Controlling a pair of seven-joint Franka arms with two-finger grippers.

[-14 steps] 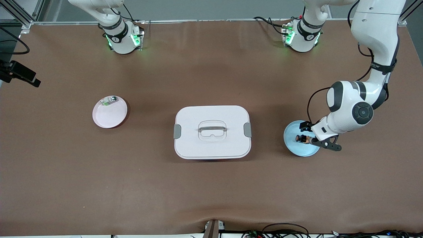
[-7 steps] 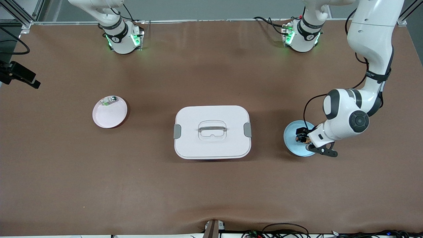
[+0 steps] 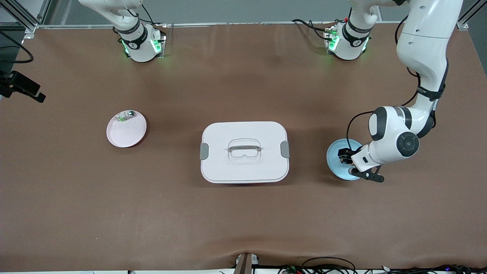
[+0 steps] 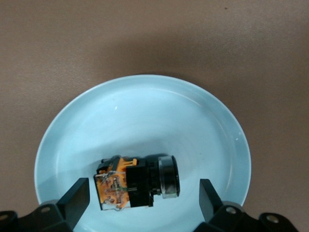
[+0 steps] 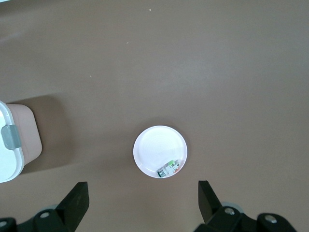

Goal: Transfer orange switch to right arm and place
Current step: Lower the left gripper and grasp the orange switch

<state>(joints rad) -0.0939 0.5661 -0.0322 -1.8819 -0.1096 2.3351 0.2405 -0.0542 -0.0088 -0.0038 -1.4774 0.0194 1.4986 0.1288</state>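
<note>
The orange switch (image 4: 135,184) lies on its side in a light blue plate (image 4: 145,116), black body with an orange end and a round black-and-silver end. My left gripper (image 4: 143,202) is open low over that plate (image 3: 336,163), one finger on each side of the switch, not touching it. In the front view the left gripper (image 3: 347,159) hides most of the switch. My right gripper (image 5: 142,203) is open and empty, high over the table near a pink plate (image 5: 154,147). The right arm waits.
The pink plate (image 3: 127,133) lies toward the right arm's end and holds a small green-and-silver part (image 3: 126,115), which also shows in the right wrist view (image 5: 170,168). A white lidded box (image 3: 244,152) with a handle stands mid-table between the two plates.
The left arm has lowered and drawn its gripper in over the blue plate, closer around the switch. The switch and the right arm have not moved.
</note>
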